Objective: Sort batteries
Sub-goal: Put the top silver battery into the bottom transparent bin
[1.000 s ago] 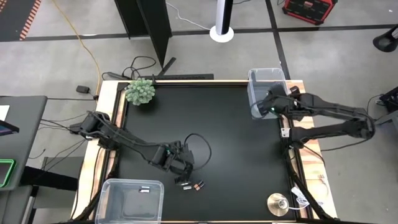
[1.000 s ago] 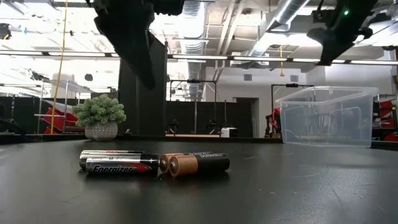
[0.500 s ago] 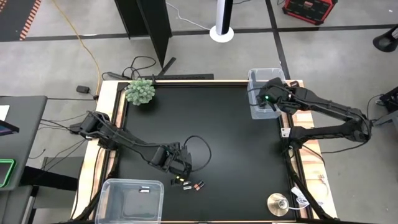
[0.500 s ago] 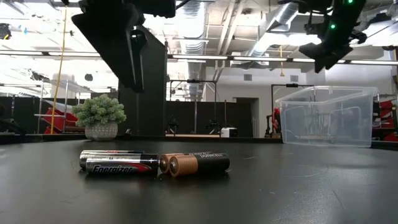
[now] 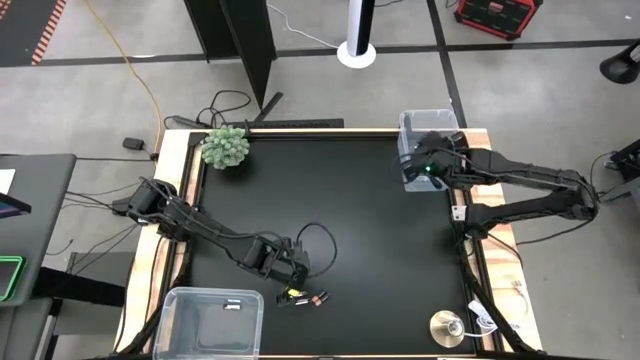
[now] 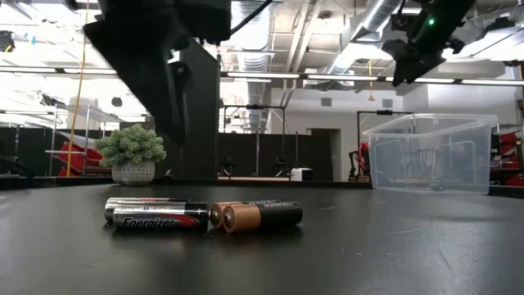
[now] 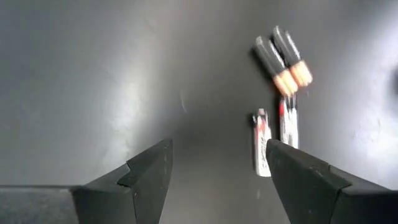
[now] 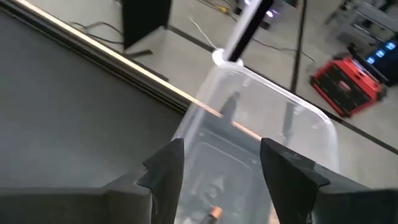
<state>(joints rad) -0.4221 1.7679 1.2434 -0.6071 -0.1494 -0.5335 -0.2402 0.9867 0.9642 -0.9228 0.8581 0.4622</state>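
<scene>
Several batteries (image 7: 277, 93) lie side by side on the black table near its front edge. Two are dark with copper ends (image 6: 258, 215), two are silver and black (image 6: 155, 215). My left gripper (image 7: 217, 168) hovers open just above and beside them (image 5: 305, 297), touching none. My right gripper (image 8: 221, 168) hangs open over the clear bin (image 5: 428, 140) at the table's far right corner. A copper-ended battery (image 8: 214, 212) lies on that bin's floor.
A second clear bin (image 5: 210, 320) stands at the near left corner with a small item inside. A potted plant (image 5: 225, 147) sits at the far left corner, a round silver disc (image 5: 447, 325) at the near right. A cable loops (image 5: 320, 240) beside the left arm.
My left gripper has moved toward the table's near edge and down, closing in on the batteries. My right gripper has shifted a little toward the far edge, staying above the clear bin. The batteries on the table have not moved.
</scene>
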